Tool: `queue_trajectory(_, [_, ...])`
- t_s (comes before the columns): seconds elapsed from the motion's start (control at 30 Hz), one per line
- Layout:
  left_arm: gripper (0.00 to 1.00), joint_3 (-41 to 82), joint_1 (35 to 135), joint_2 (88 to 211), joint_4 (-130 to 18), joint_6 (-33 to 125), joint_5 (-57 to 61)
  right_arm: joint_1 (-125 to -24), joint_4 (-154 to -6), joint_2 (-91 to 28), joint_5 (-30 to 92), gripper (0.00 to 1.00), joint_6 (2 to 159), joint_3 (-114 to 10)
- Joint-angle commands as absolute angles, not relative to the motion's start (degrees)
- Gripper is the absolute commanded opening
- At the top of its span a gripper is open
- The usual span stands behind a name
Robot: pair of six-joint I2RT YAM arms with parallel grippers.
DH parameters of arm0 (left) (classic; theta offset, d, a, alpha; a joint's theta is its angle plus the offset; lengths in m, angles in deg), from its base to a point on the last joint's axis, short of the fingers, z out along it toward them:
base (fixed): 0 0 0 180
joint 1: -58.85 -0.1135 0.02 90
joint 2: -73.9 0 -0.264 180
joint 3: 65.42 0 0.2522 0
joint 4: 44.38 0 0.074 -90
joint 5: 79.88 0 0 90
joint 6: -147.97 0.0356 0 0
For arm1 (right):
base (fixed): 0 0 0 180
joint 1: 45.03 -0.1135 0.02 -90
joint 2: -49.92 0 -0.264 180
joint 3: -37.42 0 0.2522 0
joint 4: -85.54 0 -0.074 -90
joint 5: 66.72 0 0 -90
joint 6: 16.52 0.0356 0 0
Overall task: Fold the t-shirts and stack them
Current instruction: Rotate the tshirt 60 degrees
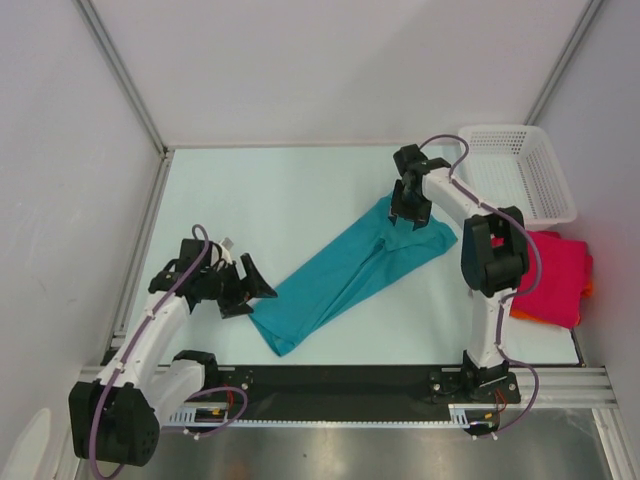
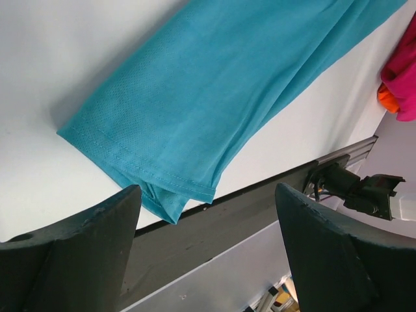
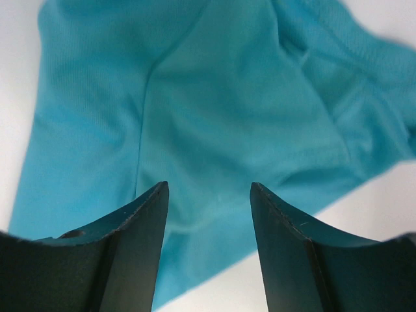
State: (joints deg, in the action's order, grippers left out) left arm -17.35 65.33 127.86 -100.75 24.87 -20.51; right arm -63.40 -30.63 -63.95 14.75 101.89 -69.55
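Note:
A teal t-shirt [image 1: 350, 270], folded into a long strip, lies diagonally across the table. My left gripper [image 1: 255, 290] stands open just left of the strip's near end, with nothing between its fingers. In the left wrist view that hemmed end [image 2: 214, 91] lies beyond the wide-apart gripper [image 2: 207, 195]. My right gripper [image 1: 410, 215] hovers open over the strip's far end. In the right wrist view, teal cloth [image 3: 227, 97] shows below and past the gripper [image 3: 208, 185], and nothing is pinched. A crimson-pink t-shirt [image 1: 550, 280] lies at the right edge on an orange t-shirt [image 1: 588, 288], which shows only as an edge.
A white mesh basket [image 1: 520, 170] stands at the back right corner. A black rail [image 1: 340, 380] runs along the table's near edge, close to the teal strip's near end. White walls enclose the table on three sides.

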Motion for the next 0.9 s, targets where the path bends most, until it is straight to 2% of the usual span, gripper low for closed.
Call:
queue_trajectory(0.0, [0.89,-15.4,65.7,128.0,-101.2,26.8,-20.4,-60.2,-30.9,-70.4,13.7,0.59,100.6,-80.1])
queue_trajectory(0.2, [0.89,-16.1,65.7,129.0,-99.8,26.9,-21.4,-57.3,-25.6,-84.2,13.0,0.6,100.3,-101.5])
queue_trajectory(0.3, [0.89,-15.4,65.7,130.5,-99.4,27.3,-21.5,-56.6,-24.0,-91.0,13.9,0.64,100.4,-109.7])
queue_trajectory(0.37, [0.89,-14.6,65.7,132.1,-99.4,27.9,-21.6,-56.1,-22.7,-95.2,14.8,0.64,100.5,-112.6])
queue_trajectory(0.73, [0.89,-11.9,65.7,139.9,-98.0,30.3,-21.3,-57.7,-28.2,-97.0,19.3,0.63,100.6,-105.1])
queue_trajectory(0.77, [0.89,-11.8,65.7,140.2,-97.8,30.3,-21.5,-57.9,-28.1,-97.8,20.0,0.62,100.3,-106.4])
queue_trajectory(0.8, [0.89,-11.8,65.7,140.3,-97.7,30.3,-21.8,-57.9,-28.0,-98.5,21.3,0.56,100.0,-107.2])
queue_trajectory(0.83, [0.89,-11.7,65.7,140.6,-97.6,30.4,-21.8,-58.1,-27.6,-100.0,22.3,0.49,99.7,-108.2])
queue_trajectory(0.87, [0.89,-11.7,65.7,140.6,-97.3,30.3,-21.8,-58.1,-27.9,-100.5,22.7,0.36,99.5,-109.0])
